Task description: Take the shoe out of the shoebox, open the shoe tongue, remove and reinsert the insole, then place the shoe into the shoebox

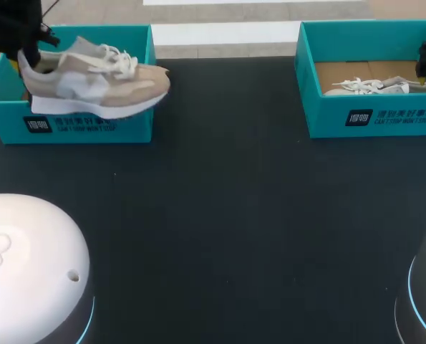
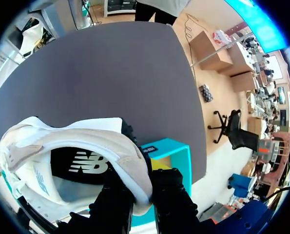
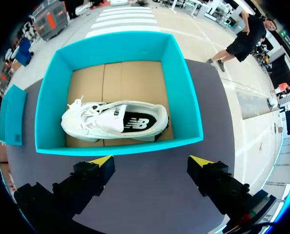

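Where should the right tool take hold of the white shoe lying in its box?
I'd grip the white shoe at its heel collar, coming down from above: the shoebox walls block the sides, and its mouth lies open upward, so one finger fits inside. The right tool is open, short of the box.

We see a matt worktop (image 1: 234, 215), a teal cardboard shoebox (image 1: 320, 118) floored in raw brown card, and a suede-and-mesh shoe (image 1: 119, 86).

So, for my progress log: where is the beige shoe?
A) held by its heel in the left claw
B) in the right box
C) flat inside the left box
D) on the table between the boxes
A: the left claw pinches the heel of the beige shoe, raised above the left shoebox.
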